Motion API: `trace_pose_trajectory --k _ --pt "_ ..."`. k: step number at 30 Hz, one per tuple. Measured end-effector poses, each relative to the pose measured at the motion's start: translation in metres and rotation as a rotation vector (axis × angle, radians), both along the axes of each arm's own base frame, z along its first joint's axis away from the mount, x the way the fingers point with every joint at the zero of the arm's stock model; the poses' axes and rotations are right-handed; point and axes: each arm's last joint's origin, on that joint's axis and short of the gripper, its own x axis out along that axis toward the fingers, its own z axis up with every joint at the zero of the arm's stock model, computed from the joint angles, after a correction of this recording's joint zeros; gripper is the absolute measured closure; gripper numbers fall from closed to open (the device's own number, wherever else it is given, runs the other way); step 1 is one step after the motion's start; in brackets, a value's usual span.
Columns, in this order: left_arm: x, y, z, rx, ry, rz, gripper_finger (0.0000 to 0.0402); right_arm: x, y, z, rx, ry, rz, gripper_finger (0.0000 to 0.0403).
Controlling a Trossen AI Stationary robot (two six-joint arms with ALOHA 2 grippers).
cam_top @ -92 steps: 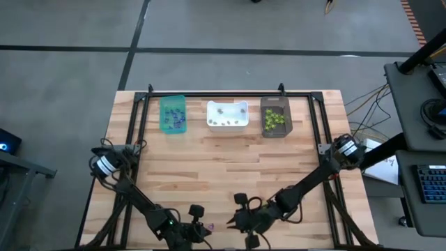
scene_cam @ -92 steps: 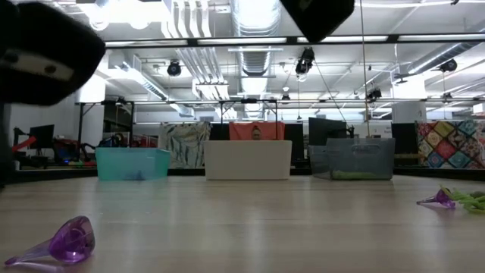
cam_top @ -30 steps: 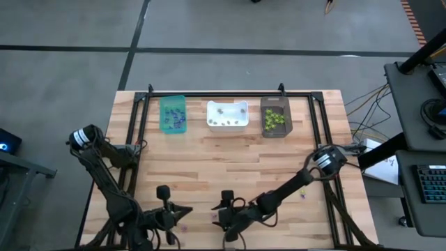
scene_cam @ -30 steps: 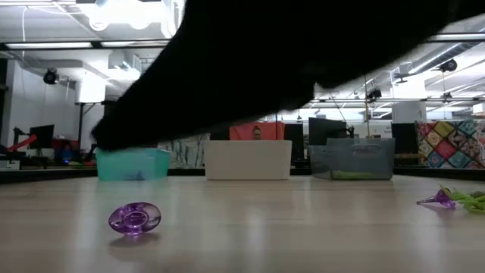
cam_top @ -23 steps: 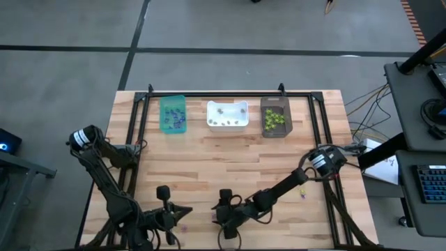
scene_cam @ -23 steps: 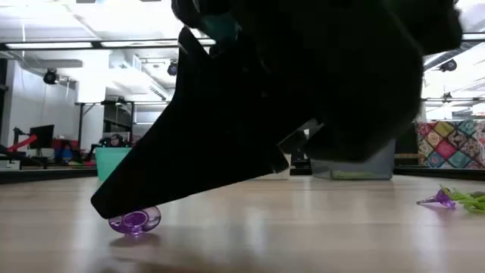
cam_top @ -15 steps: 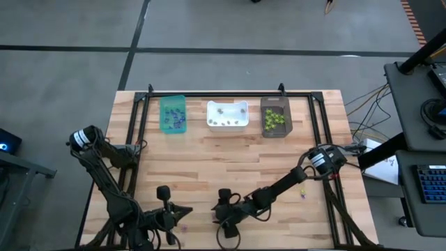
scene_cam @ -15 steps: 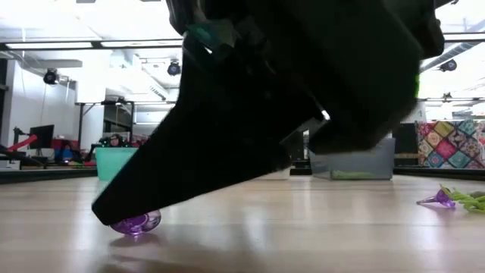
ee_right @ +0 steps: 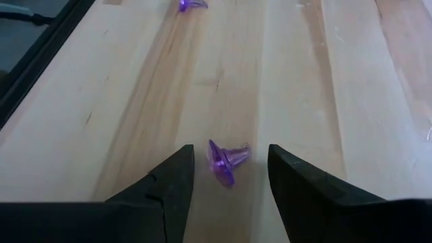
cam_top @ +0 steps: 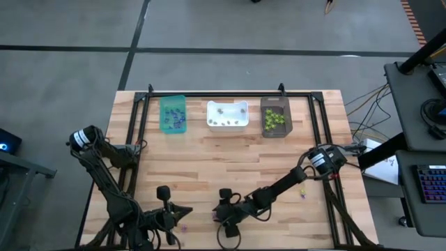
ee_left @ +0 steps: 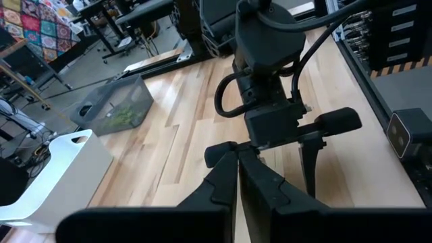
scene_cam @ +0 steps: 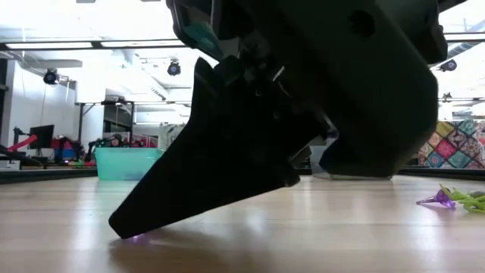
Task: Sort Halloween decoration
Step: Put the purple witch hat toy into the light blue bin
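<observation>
The right gripper (ee_right: 226,177) is down at the near edge of the table, fingers spread, with a clear purple trinket (ee_right: 226,160) lying on its side between the tips, untouched. A second purple trinket (ee_right: 192,5) lies farther along the boards, and bare wood runs open on both sides. The left gripper (cam_top: 182,215) rests nearby to the left, fingers pressed together. The butcher-block table (cam_top: 223,160) is pale and smooth. At its far edge stand the teal bin (cam_top: 173,114), white bin (cam_top: 227,116) and dark bin (cam_top: 275,117).
</observation>
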Motion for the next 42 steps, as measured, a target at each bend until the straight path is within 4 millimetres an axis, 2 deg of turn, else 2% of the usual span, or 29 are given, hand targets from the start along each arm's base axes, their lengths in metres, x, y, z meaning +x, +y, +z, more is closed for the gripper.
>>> trace_pose_trajectory --k 9,19,27,42 --pt "0.0 0.0 0.0 -0.001 -0.001 0.001 0.0402 0.0 -0.001 -0.001 0.0 0.004 -0.003 0.0273" --pt "0.0 0.0 0.0 -0.003 -0.002 0.001 0.0402 0.001 0.0 -0.018 0.012 0.025 -0.005 0.0317" --pt "0.0 0.0 0.0 -0.002 -0.001 0.001 0.0402 0.001 0.0 -0.017 0.008 0.026 0.003 0.0354" --pt "0.0 0.0 0.0 -0.002 -0.002 0.002 0.0402 0.003 0.0 -0.011 0.012 -0.008 0.014 0.0365"
